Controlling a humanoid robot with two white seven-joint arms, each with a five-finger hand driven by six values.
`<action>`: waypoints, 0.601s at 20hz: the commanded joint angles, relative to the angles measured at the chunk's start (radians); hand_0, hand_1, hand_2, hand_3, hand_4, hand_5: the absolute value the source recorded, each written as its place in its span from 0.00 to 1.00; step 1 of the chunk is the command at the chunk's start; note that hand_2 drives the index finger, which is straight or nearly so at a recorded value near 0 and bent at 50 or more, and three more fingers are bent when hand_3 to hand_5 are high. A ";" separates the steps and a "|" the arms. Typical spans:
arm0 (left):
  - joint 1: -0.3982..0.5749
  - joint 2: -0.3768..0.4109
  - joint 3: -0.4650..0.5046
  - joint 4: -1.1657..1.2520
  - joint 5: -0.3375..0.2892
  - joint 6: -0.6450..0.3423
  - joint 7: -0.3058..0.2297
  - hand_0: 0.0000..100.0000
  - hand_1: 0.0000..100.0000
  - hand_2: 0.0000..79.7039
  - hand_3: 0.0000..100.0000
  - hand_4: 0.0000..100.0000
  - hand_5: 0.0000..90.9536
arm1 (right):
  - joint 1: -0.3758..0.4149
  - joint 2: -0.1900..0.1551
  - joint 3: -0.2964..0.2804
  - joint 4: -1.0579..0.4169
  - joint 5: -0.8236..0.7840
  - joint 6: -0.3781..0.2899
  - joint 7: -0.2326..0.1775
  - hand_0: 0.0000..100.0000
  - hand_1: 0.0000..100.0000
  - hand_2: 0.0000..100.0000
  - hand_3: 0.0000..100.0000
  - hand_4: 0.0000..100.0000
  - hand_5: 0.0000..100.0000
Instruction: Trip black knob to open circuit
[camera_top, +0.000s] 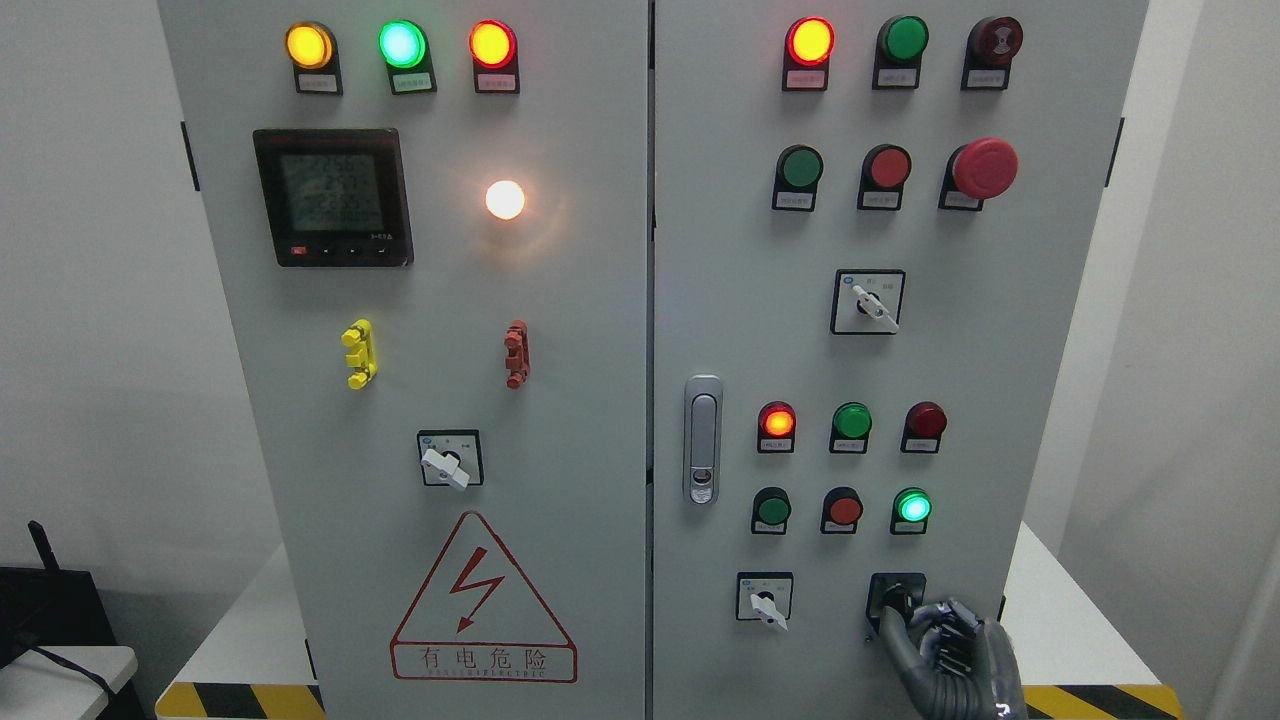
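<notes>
One hand only in sight: right hand (950, 645), dark and metallic, rising from the bottom edge right of centre, up against the lower right door of the grey cabinet (560, 400). Fingers (900, 625) curled around the black knob (893, 598), thumb side reaching up onto it, grasping. Black knob seated in its square black plate at the bottom right of the door, just right of a white selector switch (765, 600) and below a lit green lamp (912, 507). Higher on the same door, a red mushroom button (984, 167) and another white selector (868, 301). On the left door, a dark meter display (332, 196), a glowing white lamp (505, 200) and a red warning triangle (483, 598).
</notes>
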 joint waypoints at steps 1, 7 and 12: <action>-0.008 0.000 0.000 0.000 -0.034 0.001 0.001 0.12 0.39 0.00 0.00 0.00 0.00 | 0.001 0.012 0.023 0.000 0.020 -0.001 -0.001 0.50 0.80 0.60 0.94 0.97 0.98; -0.008 0.000 0.000 0.000 -0.032 0.001 0.001 0.12 0.39 0.00 0.00 0.00 0.00 | 0.001 -0.002 0.023 0.000 0.034 -0.002 0.001 0.50 0.82 0.60 0.93 0.96 0.98; -0.008 -0.001 0.000 0.000 -0.034 0.001 0.001 0.12 0.39 0.00 0.00 0.00 0.00 | 0.001 -0.008 0.024 -0.002 0.035 -0.004 0.010 0.50 0.83 0.59 0.93 0.96 0.98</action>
